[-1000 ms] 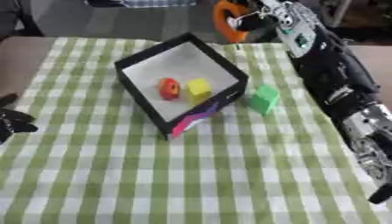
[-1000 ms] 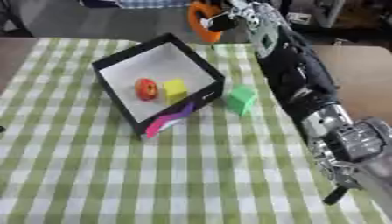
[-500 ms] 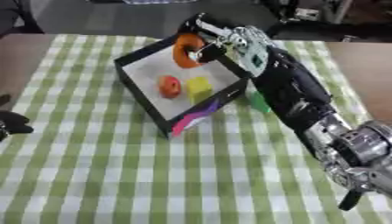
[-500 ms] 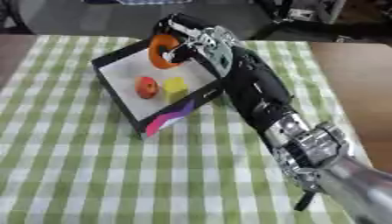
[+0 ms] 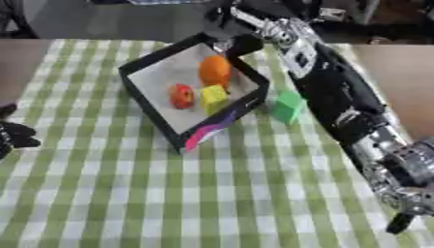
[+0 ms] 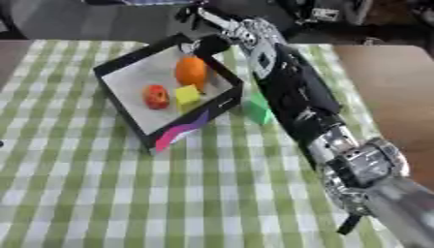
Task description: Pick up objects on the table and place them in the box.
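Released since half a second ago, the orange object now lies in the box beside the red and yellow pieces. Right hand hovers above, fingers spread, empty. Green block sits on the table; left hand idles.

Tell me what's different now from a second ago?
The right hand carried the orange object from beyond the table's far edge over the box and let it go; it now sits inside, the hand open above the far rim. The red piece, yellow block, green block and left hand stayed put.
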Robot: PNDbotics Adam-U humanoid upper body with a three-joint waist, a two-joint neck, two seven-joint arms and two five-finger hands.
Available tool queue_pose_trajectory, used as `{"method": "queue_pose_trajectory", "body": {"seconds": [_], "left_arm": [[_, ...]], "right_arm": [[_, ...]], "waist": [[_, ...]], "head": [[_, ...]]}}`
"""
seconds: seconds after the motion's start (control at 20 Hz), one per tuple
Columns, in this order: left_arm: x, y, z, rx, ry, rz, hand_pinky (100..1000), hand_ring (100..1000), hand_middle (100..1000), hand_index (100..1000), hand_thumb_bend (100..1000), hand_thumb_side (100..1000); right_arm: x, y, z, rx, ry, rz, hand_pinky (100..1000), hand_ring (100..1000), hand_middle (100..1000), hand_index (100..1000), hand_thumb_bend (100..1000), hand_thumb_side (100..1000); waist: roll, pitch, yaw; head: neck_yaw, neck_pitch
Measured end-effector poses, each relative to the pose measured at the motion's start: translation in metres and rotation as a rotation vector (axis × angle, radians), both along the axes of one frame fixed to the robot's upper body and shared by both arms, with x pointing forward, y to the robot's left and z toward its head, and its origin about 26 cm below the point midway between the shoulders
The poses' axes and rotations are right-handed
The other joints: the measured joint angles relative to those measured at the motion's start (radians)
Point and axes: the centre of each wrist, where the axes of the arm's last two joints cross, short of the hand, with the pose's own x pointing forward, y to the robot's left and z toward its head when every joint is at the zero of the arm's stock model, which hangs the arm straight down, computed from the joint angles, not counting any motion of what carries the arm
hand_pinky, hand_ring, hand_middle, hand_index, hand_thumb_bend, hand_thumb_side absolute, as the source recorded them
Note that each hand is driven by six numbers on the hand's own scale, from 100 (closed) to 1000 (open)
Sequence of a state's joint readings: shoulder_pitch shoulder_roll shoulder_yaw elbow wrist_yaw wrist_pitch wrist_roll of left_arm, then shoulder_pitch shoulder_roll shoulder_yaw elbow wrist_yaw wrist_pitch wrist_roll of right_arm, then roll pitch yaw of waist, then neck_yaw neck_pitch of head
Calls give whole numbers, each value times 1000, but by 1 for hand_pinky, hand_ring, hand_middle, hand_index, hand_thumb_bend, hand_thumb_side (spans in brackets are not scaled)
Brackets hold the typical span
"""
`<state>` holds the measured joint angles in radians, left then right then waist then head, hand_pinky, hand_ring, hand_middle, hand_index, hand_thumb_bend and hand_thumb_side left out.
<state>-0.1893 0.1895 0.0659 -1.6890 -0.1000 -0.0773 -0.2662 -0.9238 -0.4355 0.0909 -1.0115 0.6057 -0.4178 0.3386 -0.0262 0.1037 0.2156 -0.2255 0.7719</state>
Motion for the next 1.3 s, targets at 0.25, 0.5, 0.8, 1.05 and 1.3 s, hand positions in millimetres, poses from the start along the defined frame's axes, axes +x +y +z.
{"method": "queue_pose_trajectory", "body": {"seconds": [0.25, 0.5, 0.8, 1.05, 1.3], "left_arm": [[-2, 7, 0, 12, 4, 30, 685, 551, 559, 913, 101, 1000], [-3, 11, -1, 16, 6, 49, 686, 551, 559, 913, 101, 1000], [-3, 12, 0, 21, 6, 54, 686, 551, 558, 913, 100, 1000], [-3, 12, 0, 20, 6, 55, 686, 551, 558, 913, 101, 1000], [-3, 12, 0, 20, 6, 55, 686, 551, 558, 913, 101, 1000]], "right_arm": [[-42, -46, 17, -10, -1, 30, 893, 782, 832, 913, 134, 485], [-95, -84, -24, -123, 218, 61, 903, 834, 872, 932, 147, 504], [-106, -78, -39, -289, 408, 156, 914, 879, 908, 944, 171, 502], [-100, -74, -42, -325, 433, 166, 916, 879, 909, 943, 182, 502], [-94, -72, -46, -323, 428, 156, 927, 909, 939, 957, 206, 521]], "waist": [[-11, -1, -19], [-24, -1, -36], [-24, -1, -28], [-24, -1, -24], [-24, -1, -22]], "head": [[25, 0], [49, 0], [53, 0], [56, 0], [56, 0]]}}
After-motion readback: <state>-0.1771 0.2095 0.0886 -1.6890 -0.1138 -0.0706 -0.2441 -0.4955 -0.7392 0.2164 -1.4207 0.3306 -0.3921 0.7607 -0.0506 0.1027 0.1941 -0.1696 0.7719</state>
